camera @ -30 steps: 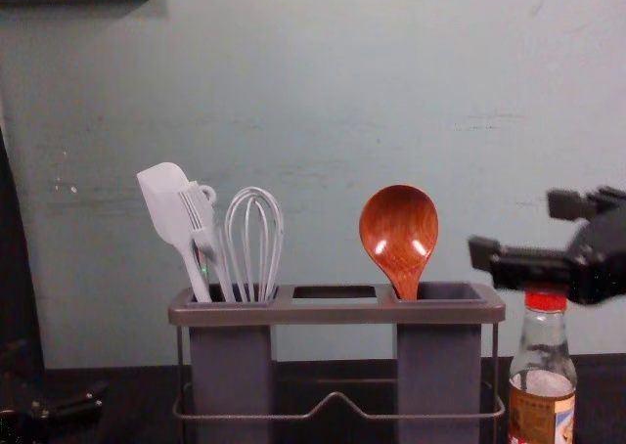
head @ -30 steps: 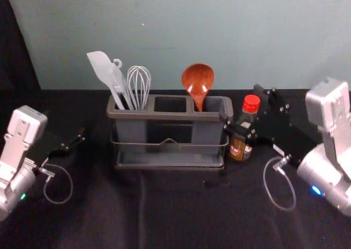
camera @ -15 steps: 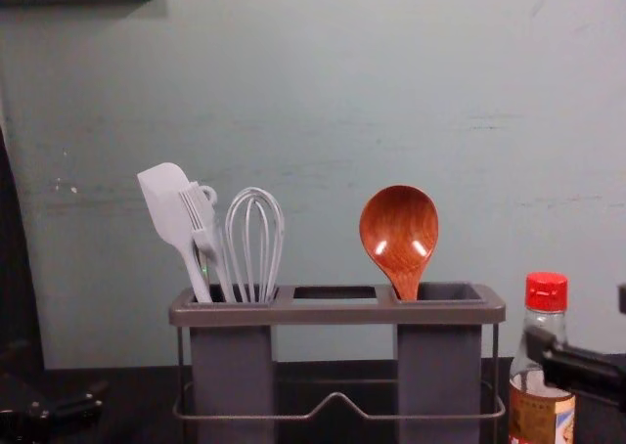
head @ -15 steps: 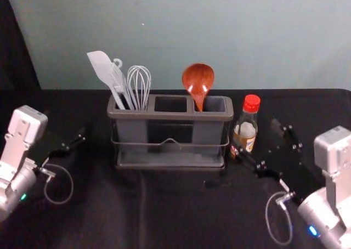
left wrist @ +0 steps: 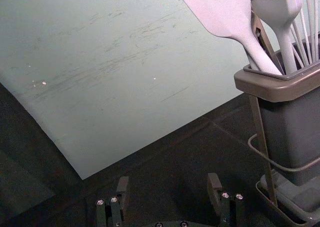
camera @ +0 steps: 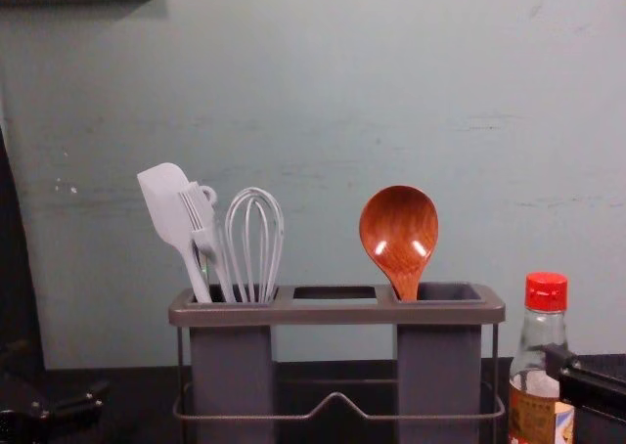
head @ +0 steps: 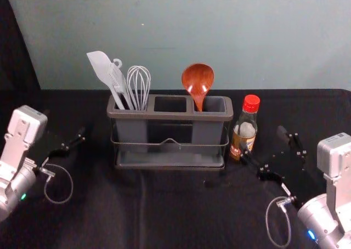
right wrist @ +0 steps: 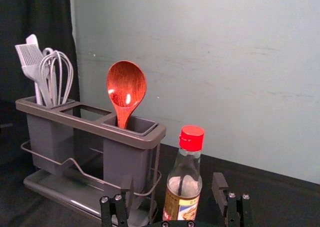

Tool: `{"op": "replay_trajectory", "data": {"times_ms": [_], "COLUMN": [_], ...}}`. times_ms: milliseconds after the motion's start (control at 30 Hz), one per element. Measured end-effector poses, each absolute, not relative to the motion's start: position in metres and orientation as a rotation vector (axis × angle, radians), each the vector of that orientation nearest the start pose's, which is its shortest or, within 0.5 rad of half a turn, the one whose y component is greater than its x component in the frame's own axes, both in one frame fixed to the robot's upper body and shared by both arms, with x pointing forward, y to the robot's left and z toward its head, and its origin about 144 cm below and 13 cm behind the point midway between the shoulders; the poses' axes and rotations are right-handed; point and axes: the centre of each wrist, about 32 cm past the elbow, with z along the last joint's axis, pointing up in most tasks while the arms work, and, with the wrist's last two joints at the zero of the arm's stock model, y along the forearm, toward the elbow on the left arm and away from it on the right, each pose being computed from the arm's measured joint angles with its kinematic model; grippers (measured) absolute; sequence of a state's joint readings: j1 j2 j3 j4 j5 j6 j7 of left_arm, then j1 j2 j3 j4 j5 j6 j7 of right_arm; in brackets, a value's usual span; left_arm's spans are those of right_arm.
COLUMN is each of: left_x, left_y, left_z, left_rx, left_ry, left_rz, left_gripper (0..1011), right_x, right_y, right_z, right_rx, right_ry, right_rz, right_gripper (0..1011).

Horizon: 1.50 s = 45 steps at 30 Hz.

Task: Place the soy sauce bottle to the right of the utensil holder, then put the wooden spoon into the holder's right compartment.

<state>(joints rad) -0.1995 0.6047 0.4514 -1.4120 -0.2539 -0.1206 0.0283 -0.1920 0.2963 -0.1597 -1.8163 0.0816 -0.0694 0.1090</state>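
Black-clothed table [head: 175, 216]; utensil holder [head: 170, 115] and soy sauce bottle [head: 247, 129] stand on it

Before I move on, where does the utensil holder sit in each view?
Head view: the utensil holder is near the middle, beside the soy sauce bottle.
Chest view: lower middle, left of the bottle.
Left wrist view: partly in frame, beside the left gripper.
Right wrist view: beside the bottle, beyond the right gripper.
Shared landmark: the white brush in its left compartment.

One each: red-capped glass bottle [head: 245, 129], round reddish wooden spoon [camera: 399, 231], boxy grey holder [head: 175, 116], flat white spatula [camera: 168, 204], white brush [right wrist: 31, 62], looped white whisk [camera: 254, 241]
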Motion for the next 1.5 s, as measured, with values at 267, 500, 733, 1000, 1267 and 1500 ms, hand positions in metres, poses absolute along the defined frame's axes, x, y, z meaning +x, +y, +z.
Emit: {"op": "replay_trajectory", "data": {"times_ms": [267, 500, 733, 1000, 1267, 1500], "left_x": [0.4886, 0.4886, 0.4886, 0.4886, 0.4886, 0.4886], "left_y": [0.3097, 0.3097, 0.3097, 0.3097, 0.3097, 0.3097], "left_z": [1.1398, 1.1398, 1.1398, 1.1398, 1.1398, 1.1398], "left_rx": [0.304, 0.304, 0.304, 0.304, 0.304, 0.304], "left_ry": [-0.285, -0.285, -0.285, -0.285, -0.285, -0.285], "left_rz": [1.248, 1.248, 1.248, 1.248, 1.248, 1.248], "left_gripper": [1011, 1011, 1012, 1011, 1011, 1011], "right_x": [0.3990, 0.3988, 0.3987, 0.3987, 0.3987, 0.3987], "right_y": [-0.2429, -0.2427, -0.2426, -0.2426, -0.2426, -0.2426], "right_z": [1.1589, 1.1588, 1.1587, 1.1587, 1.1587, 1.1586], "right_rx": [-0.071, -0.072, -0.072, -0.072, -0.072, -0.072], "right_ry": [-0.183, -0.182, -0.182, -0.182, -0.182, -0.182], "right_rz": [-1.227, -1.227, -1.226, -1.225, -1.226, -1.227], "right_gripper": [1003, 1002, 1003, 1003, 1002, 1003]}}
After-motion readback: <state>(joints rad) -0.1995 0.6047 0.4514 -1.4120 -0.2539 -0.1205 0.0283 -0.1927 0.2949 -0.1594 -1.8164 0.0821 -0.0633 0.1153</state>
